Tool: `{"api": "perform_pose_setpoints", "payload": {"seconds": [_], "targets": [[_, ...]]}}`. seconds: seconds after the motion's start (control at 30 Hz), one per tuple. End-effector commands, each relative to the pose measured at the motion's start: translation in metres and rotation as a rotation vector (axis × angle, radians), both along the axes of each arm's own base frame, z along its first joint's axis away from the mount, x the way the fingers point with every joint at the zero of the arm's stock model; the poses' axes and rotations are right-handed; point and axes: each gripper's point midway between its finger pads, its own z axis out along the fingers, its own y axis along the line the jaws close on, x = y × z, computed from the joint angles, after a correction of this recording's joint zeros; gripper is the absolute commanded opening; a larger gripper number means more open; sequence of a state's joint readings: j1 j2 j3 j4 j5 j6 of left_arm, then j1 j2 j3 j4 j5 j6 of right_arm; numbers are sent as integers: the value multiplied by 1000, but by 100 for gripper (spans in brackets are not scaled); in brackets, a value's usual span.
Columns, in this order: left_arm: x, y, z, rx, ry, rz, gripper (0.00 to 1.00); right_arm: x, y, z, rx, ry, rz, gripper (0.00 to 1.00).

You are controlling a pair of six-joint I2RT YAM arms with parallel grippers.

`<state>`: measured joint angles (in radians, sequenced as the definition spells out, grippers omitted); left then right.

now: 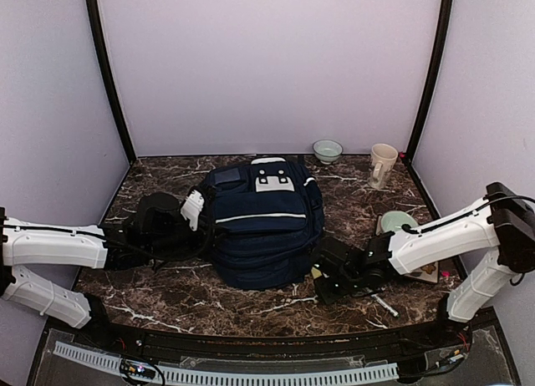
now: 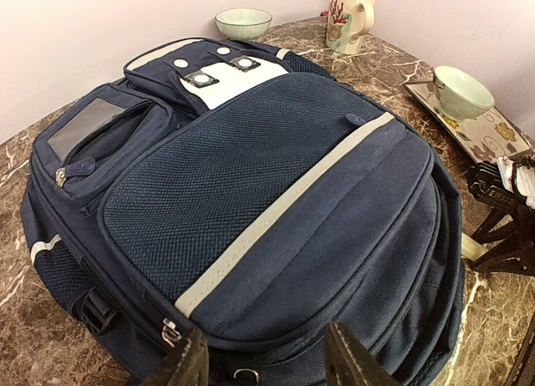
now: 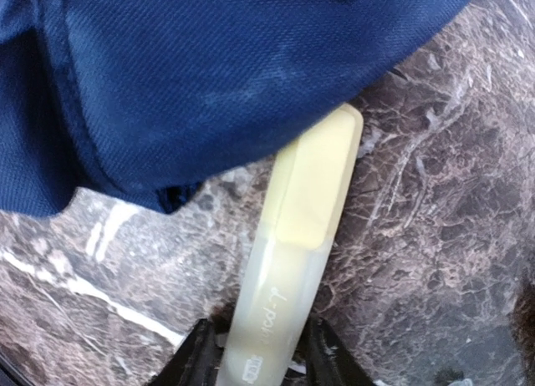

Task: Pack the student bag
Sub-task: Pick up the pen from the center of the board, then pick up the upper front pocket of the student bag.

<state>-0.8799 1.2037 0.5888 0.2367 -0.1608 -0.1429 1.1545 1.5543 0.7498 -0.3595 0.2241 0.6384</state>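
Note:
The navy-blue student bag [image 1: 263,223] lies flat in the middle of the marble table, white stripe and grey-white patch up; it fills the left wrist view [image 2: 251,194]. My left gripper [image 2: 263,361] is open at the bag's left side, its fingers either side of a zipper seam. My right gripper [image 3: 261,352] is closing on a pale yellow highlighter [image 3: 292,244], whose capped tip touches the bag's lower right edge [image 3: 209,85]. In the top view the right gripper [image 1: 334,277] sits just right of the bag.
A tray [image 1: 422,273] with a green bowl [image 1: 394,223] lies under my right arm. A white mug [image 1: 382,165] and a small bowl [image 1: 327,149] stand at the back. A pen [image 1: 384,304] lies near the front right.

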Motion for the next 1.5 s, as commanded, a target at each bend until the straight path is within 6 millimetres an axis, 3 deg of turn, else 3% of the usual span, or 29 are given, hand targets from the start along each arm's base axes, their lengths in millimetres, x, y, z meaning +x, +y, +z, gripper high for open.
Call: {"api": "perform_pose_setpoints", "payload": {"seconds": [0.0,0.07,0.2,0.43,0.63,0.8,1.1,1.3,1.47], "targets": [[3,11,11,-2,-38,43,49,-9,-22,-16,-109,16,-17,31],[2,13,11,-2,-40,44,49,-8,-27,-19,-120,7,-37,21],[3,16,12,9,-51,55,49,-5,-32,-18,-141,-16,-47,15],[4,21,15,17,-67,71,55,12,-34,5,-153,-115,-75,0],[4,21,23,13,-96,60,75,23,-48,26,-158,-199,-129,0],[6,15,27,15,-116,39,82,33,-59,42,-156,-264,-177,0],[0,-24,34,26,-157,-160,83,41,-63,64,-110,-326,-179,0],[-11,-57,38,33,-196,-322,83,41,-61,59,-72,-324,-183,0],[-13,-81,26,137,-193,-417,83,40,-58,59,-45,-322,-170,0]]}}
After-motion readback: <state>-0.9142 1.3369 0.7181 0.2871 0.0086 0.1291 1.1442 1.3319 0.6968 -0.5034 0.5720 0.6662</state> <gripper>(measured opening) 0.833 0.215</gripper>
